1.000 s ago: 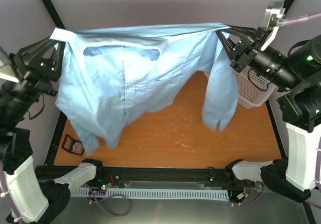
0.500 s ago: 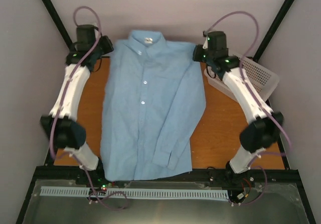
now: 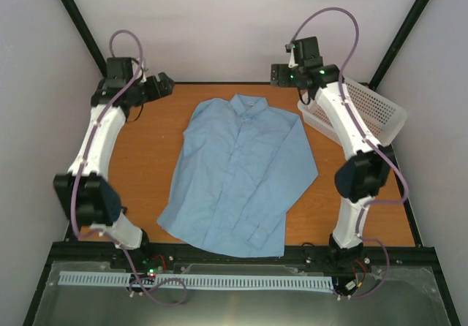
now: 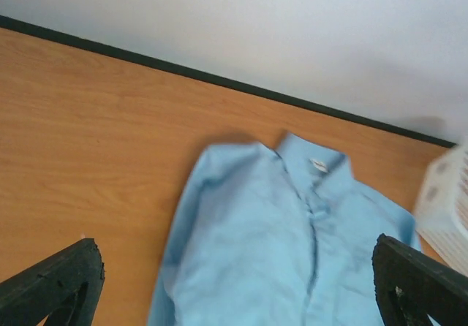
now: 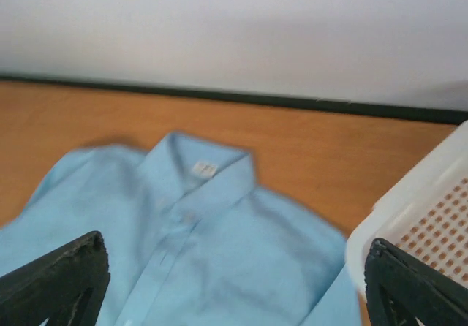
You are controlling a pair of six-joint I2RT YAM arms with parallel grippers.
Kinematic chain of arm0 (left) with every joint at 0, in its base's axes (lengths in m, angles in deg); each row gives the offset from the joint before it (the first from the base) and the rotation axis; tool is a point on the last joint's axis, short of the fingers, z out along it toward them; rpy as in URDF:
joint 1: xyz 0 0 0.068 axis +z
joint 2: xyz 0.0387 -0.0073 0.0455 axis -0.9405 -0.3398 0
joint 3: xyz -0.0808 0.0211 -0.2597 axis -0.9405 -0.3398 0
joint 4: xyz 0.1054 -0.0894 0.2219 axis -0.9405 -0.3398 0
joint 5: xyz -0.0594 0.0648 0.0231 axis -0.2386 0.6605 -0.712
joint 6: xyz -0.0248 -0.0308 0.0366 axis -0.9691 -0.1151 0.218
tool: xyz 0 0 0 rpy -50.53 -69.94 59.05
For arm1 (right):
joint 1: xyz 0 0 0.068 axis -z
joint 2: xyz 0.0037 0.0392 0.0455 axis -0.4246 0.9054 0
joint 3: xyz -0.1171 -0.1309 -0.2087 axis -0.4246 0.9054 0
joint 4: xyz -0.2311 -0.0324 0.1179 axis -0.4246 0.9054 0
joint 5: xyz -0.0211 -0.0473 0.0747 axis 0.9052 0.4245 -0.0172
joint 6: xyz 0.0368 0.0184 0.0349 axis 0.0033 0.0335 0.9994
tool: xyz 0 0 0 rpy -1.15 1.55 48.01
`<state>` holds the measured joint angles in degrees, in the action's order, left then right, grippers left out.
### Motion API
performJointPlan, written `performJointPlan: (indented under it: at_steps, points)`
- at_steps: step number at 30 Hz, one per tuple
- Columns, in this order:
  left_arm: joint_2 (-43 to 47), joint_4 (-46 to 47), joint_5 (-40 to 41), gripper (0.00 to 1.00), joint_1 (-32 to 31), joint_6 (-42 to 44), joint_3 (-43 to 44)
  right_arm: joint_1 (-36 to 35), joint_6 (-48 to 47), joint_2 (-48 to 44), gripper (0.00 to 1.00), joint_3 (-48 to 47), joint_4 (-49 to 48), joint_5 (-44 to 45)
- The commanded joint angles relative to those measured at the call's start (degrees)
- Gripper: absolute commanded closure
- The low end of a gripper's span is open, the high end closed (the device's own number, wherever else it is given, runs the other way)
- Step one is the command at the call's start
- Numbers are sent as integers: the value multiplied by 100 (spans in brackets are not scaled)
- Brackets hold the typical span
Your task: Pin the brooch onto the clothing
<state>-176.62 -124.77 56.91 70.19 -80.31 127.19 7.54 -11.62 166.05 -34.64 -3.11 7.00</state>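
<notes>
Clothing point(image 3: 238, 176) flat on orange table point(image 3: 146, 158), pale walls point(image 3: 219, 19)

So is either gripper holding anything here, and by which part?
Nothing is held: the left gripper and right gripper are both open, away from the blue shirt lying flat on the table.
</notes>
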Motion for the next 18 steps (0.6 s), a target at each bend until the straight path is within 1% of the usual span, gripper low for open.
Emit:
performJointPlan:
  at_steps: [1, 3, 4, 5, 6, 8, 11, 13, 16, 18]
  points:
    - [1150, 261, -814, 0, 12, 206, -1595, -66, -20, -868, 7, 1158, 312, -1820]
    - [1533, 326, -976, 0, 4, 222, -2340, -148, 328, -1187, 7, 1864, 229, -2555]
    - [1697, 375, -1068, 0, -9, 208, -2631, -256, 481, -1352, 7, 2394, 161, -2755]
    - [1868, 423, -1197, 0, -21, 193, -2913, -382, 538, -1528, 7, 2634, 39, -2872]
    - [2025, 518, -1343, 0, -38, 155, -3148, -495, 566, -1670, 7, 3175, -122, -3080]
    - [2273, 649, -1530, 0, -49, -6, -3588, -652, 569, -1817, 7, 3754, -293, -3529]
    - [2348, 543, -1427, 0, -47, -275, -3994, -771, 635, -1749, 9, 4380, -254, -3525]
    - [2422, 542, -1273, 0, -41, -440, -4196, -867, 610, -1594, 13, 4605, -234, -3355]
    - [2463, 554, -1133, 0, -33, -636, -4440, -1077, 475, -1199, 16, 4522, -101, -2981]
    - [2409, 496, -1083, 1, -23, -723, -4513, -1170, 515, -883, 23, 4399, -60, -2730]
